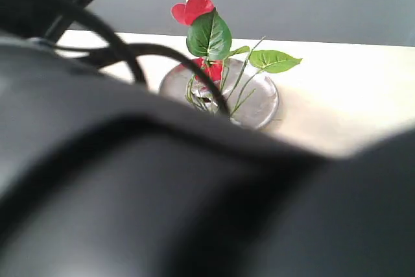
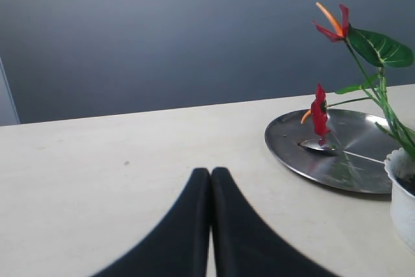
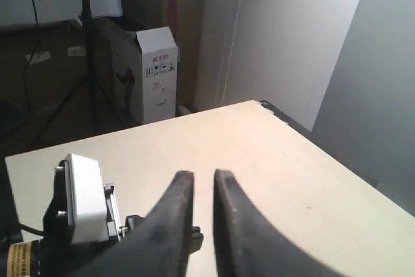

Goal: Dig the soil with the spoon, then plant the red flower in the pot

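Closest in, the left gripper (image 2: pixel 211 176) has its two dark fingers pressed together with nothing between them, well above bare table (image 2: pixel 130 180). The right gripper (image 3: pixel 200 183) is off on its own, well apart from everything, fingers a narrow slit apart and also holding nothing. Past the left one, the white pot (image 2: pixel 403 202) sits at the edge of the left wrist view with the red flower (image 2: pixel 373 50) already standing in it, stems going down inside, so planting looks basically done to me. I can only just make out the soil as a dark patch in the pot. Behind that is the round steel plate (image 2: pixel 311 163) with the spoon (image 2: pixel 322 146) lying on it, bowl toward the middle and its thin handle pointing toward the pot. My guess is the spoon's light, hard and slippery on that steel, so pinch the handle mid-length. The flower seems light and floppy up top; take it low on the stems, not the leaves. The exterior view is mostly blocked by an arm.
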Robot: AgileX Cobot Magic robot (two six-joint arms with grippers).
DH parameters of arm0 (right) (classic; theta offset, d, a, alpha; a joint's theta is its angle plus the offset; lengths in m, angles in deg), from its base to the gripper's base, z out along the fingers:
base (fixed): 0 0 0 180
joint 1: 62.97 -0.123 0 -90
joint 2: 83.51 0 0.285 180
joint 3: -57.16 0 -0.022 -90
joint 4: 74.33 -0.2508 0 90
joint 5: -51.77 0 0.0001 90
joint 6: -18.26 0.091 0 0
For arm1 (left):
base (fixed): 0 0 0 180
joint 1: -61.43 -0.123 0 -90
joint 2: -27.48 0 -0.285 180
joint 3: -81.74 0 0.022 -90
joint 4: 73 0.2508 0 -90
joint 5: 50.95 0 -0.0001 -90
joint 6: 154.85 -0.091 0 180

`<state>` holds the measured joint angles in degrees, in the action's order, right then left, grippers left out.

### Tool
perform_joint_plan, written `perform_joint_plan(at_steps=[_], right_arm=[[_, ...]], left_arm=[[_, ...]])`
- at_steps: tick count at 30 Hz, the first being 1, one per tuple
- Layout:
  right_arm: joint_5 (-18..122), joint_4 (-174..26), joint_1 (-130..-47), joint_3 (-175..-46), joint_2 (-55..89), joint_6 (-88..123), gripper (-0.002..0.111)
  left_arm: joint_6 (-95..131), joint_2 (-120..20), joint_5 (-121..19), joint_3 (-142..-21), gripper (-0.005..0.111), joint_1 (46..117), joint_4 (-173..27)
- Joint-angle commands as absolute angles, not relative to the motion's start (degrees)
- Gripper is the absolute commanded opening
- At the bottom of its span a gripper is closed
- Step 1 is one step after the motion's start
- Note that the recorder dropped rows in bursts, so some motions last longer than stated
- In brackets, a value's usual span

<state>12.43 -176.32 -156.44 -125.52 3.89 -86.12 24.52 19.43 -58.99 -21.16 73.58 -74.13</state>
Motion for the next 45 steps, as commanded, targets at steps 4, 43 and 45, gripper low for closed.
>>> perform_joint_plan(at_steps=[4, 43, 45], right_arm=[[11.04, -174.28, -154.01, -123.34, 18.32, -85.34, 0.013], [81.34, -174.28, -63.21, -69.78, 68.66, -64.07, 0.013], [81.11, -173.36, -61.15, -67.53, 72.84, -64.07, 0.013]], left_arm=[[24.52, 19.7, -58.25, -21.04, 0.001, 73.98, -73.73], [24.52, 19.7, -58.25, -21.04, 0.001, 73.98, -73.73], [24.52, 19.7, -58.25, -21.04, 0.001, 73.98, -73.73]])
